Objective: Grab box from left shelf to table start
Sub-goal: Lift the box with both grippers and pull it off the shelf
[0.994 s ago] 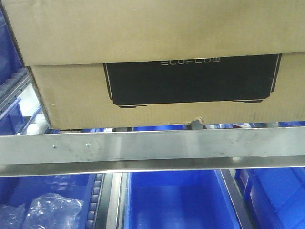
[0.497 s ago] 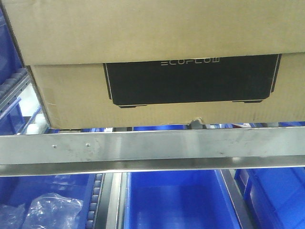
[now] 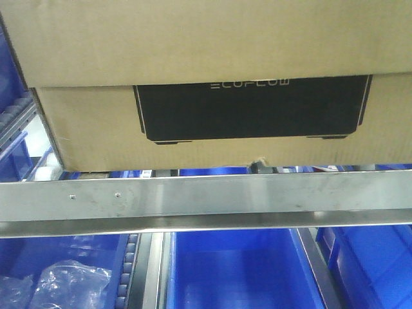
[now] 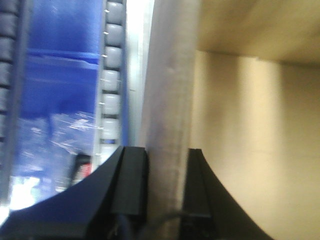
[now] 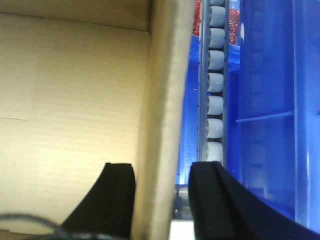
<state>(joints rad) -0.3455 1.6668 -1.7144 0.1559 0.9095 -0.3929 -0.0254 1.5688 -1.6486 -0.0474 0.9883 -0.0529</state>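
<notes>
The box [image 3: 96,129], a brown carton with a black ECOFLOW panel [image 3: 251,106], fills the top of the front view, just above the left shelf's steel front rail [image 3: 206,196]. In the left wrist view my left gripper [image 4: 165,152] is shut on the box's upright cardboard wall [image 4: 170,90], with both black fingers against it. My right gripper [image 5: 161,165] straddles the opposite box wall [image 5: 162,100]. Its inner finger [image 5: 120,200] lies on the cardboard and its outer finger [image 5: 207,200] stands off with a gap. A white patch [image 5: 181,231] shows in that gap; I cannot tell whether it is the table.
Blue plastic bins [image 3: 238,270] sit under the rail, one holding a crumpled clear bag [image 3: 64,283]. Grey roller tracks run beside the box on both sides [image 4: 111,105] [image 5: 216,95]. A blue bin wall [image 5: 270,125] stands close to the right gripper's outer finger.
The box has shifted slightly left and up against the fixed shelf rail over the last second. The rail and bins have not moved.
</notes>
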